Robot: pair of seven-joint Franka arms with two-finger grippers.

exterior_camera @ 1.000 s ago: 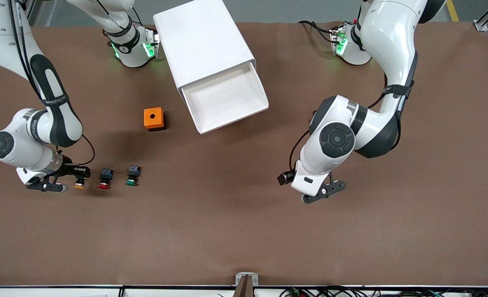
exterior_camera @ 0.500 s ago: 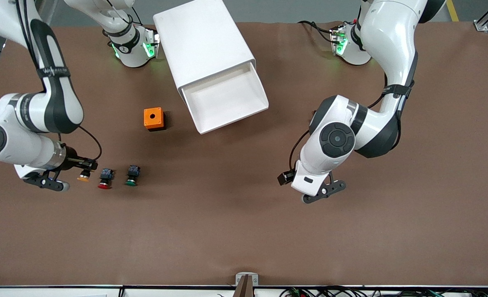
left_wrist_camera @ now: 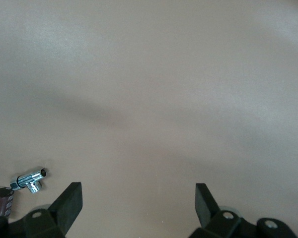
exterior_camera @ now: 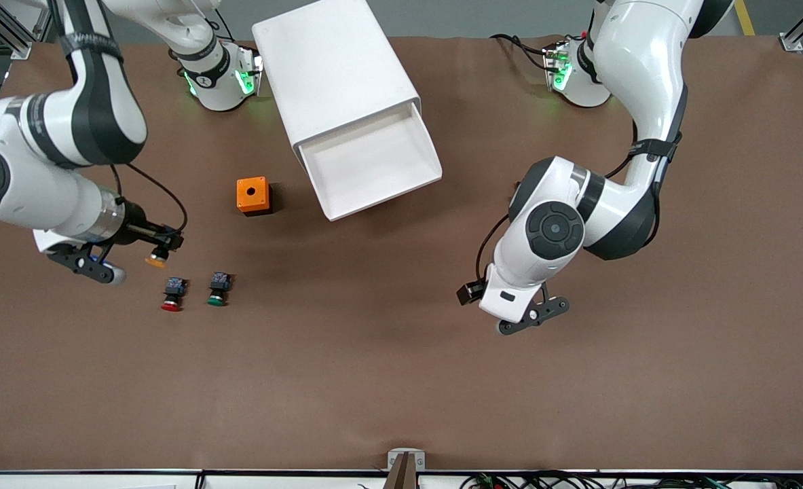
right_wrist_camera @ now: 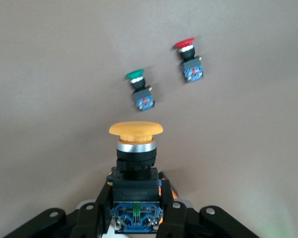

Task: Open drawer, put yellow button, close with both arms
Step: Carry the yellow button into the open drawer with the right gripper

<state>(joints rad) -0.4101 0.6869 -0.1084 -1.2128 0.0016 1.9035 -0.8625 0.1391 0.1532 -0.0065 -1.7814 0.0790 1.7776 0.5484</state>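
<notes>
My right gripper (exterior_camera: 161, 246) is shut on the yellow button (exterior_camera: 156, 258) and holds it off the table, over bare mat between the red button and the orange box. In the right wrist view the fingers (right_wrist_camera: 176, 213) clamp its black body and blue-grey block, with the yellow cap (right_wrist_camera: 135, 130) pointing away from the gripper. The white cabinet (exterior_camera: 333, 68) lies on the table with its top drawer (exterior_camera: 411, 182) pulled out and nothing in it. My left gripper (exterior_camera: 533, 316) is open and holds nothing, waiting over bare mat at the left arm's end; it also shows in the left wrist view (left_wrist_camera: 139, 196).
The red button (exterior_camera: 171, 296) and the green button (exterior_camera: 217, 291) lie side by side on the mat; both show in the right wrist view, red (right_wrist_camera: 188, 57) and green (right_wrist_camera: 138, 84). An orange box (exterior_camera: 252, 195) with a round hole stands beside the open drawer.
My right gripper has lifted the yellow button off the table from beside the red button and carried it up and toward the orange box. The left arm has not moved.
</notes>
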